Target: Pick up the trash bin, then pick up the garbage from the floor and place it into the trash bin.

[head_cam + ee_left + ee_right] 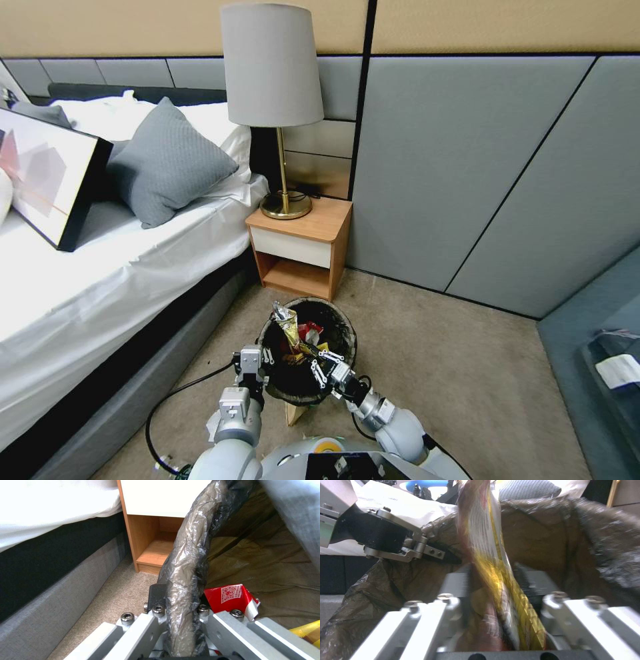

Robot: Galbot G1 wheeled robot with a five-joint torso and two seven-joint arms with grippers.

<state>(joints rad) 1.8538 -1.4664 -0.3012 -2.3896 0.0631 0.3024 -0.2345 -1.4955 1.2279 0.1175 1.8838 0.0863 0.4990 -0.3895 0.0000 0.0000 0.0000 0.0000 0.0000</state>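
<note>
The trash bin [313,350] is held up above the floor [453,373], in front of the robot and just before the wooden nightstand [300,250]. Its dark bag is folded over the rim, and the opening faces up toward the head camera. Inside lie a red-and-white wrapper [231,597] and other small litter.

The left gripper [252,373] is clenched on the near-left edge of the bin: in the left wrist view the bag-covered rim [186,580] passes between its two fingers, one outside the bin and one inside. The red-and-white wrapper lies just beside the inner finger.

The right gripper [327,363] is at the near-right edge of the bin, reaching over the rim into the opening. It is opening and letting go of a long yellow wrapper [290,327] with a silver end. In the right wrist view the yellow wrapper [493,575] stands upright between the two fingers and its top rises above the rim. The left gripper [396,542] shows farther off in this view, on the opposite edge of the bag.

To the left of the bin, the grey base of the bed [133,400] runs close by, with a narrow strip of floor between them. Behind the bin the nightstand carries a lamp [273,100]. To the right the carpet is open as far as the grey wall panels [467,167]. A black cable [167,407] hangs from the left arm over the floor.
</note>
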